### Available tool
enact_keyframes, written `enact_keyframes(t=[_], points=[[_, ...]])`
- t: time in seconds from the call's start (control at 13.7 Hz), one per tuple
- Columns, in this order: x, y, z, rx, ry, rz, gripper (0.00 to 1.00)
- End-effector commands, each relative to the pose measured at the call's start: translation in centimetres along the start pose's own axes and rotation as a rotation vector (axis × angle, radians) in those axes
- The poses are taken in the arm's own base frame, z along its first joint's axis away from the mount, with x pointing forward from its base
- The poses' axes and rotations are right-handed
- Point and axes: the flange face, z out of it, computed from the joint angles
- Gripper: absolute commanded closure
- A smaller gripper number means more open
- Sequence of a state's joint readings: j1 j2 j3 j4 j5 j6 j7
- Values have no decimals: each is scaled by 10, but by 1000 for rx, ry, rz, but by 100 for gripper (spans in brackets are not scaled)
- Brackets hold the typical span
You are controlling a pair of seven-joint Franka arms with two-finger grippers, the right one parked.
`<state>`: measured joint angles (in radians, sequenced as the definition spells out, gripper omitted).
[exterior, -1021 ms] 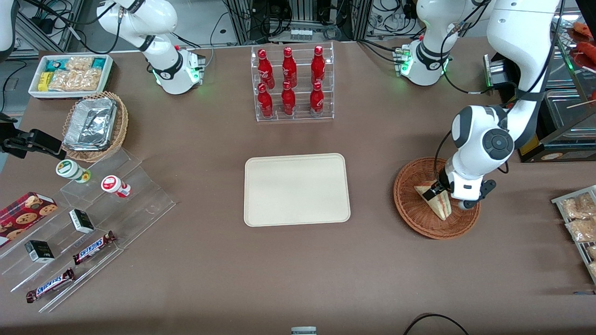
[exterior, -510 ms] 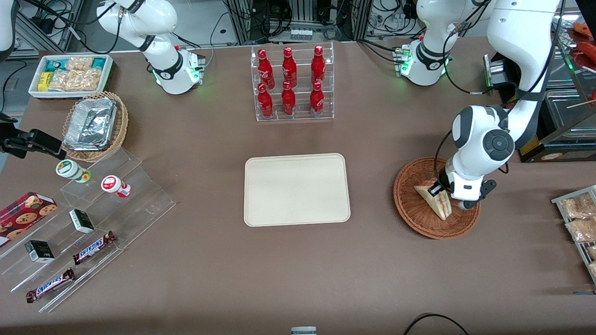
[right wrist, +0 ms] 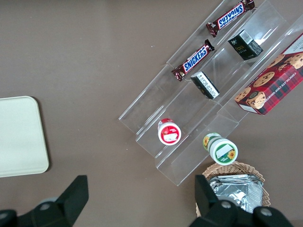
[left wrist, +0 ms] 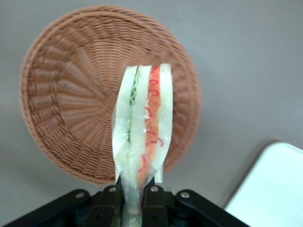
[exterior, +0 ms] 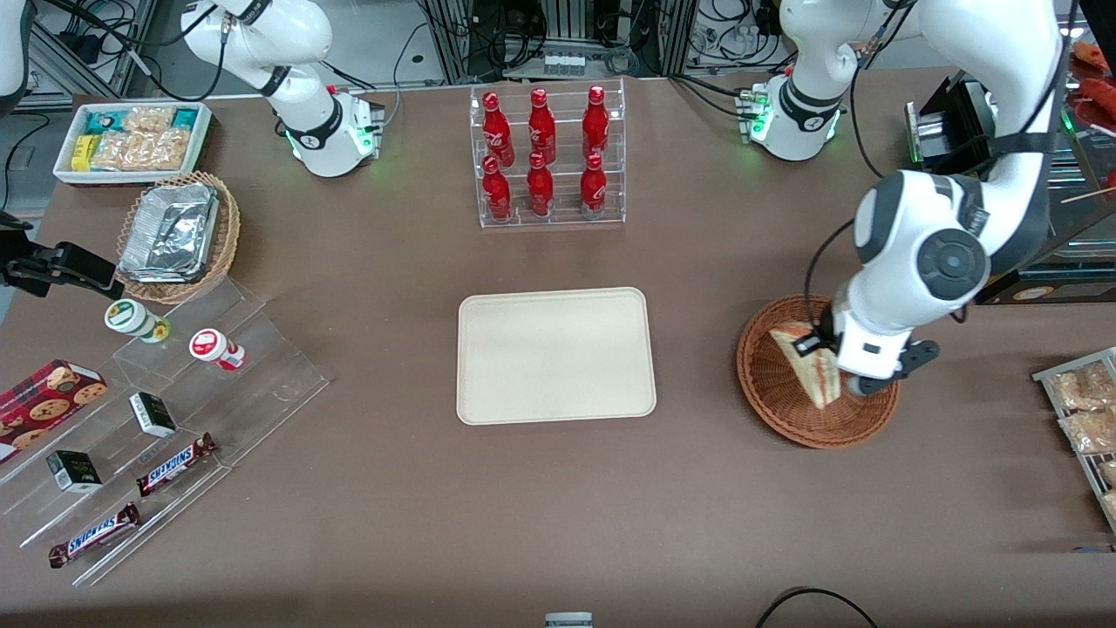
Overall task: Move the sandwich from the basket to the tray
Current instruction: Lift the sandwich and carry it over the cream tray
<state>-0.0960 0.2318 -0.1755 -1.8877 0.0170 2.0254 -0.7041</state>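
The sandwich (exterior: 813, 365), a pale wedge with red, pink and green layers, hangs lifted above the reddish-brown wicker basket (exterior: 776, 392). My gripper (exterior: 824, 349) is shut on the wrapped edge of the sandwich (left wrist: 142, 137). In the left wrist view the cut side faces the camera, with the empty basket (left wrist: 71, 104) under it and the gripper (left wrist: 135, 198) pinching the wedge between both fingers. The cream tray (exterior: 555, 355) lies flat at the table's middle, toward the parked arm from the basket; a corner of the tray (left wrist: 274, 189) also shows in the wrist view.
A clear rack of red bottles (exterior: 545, 157) stands farther from the front camera than the tray. A tan basket with foil containers (exterior: 179, 235), a white snack bin (exterior: 131, 139) and clear steps with snacks (exterior: 166, 419) sit toward the parked arm's end. Snack packets (exterior: 1085, 410) lie at the working arm's end.
My gripper has risen, carrying the sandwich up off the basket floor. The wedge now hangs above the basket rather than resting in it.
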Motion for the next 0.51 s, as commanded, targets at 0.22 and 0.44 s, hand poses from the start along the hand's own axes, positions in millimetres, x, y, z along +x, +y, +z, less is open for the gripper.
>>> enact_keyframes(t=[0.22,0.44], points=[[-60,125,27,21,-30,212,100],[-104,194,48,11,-36,284,100]])
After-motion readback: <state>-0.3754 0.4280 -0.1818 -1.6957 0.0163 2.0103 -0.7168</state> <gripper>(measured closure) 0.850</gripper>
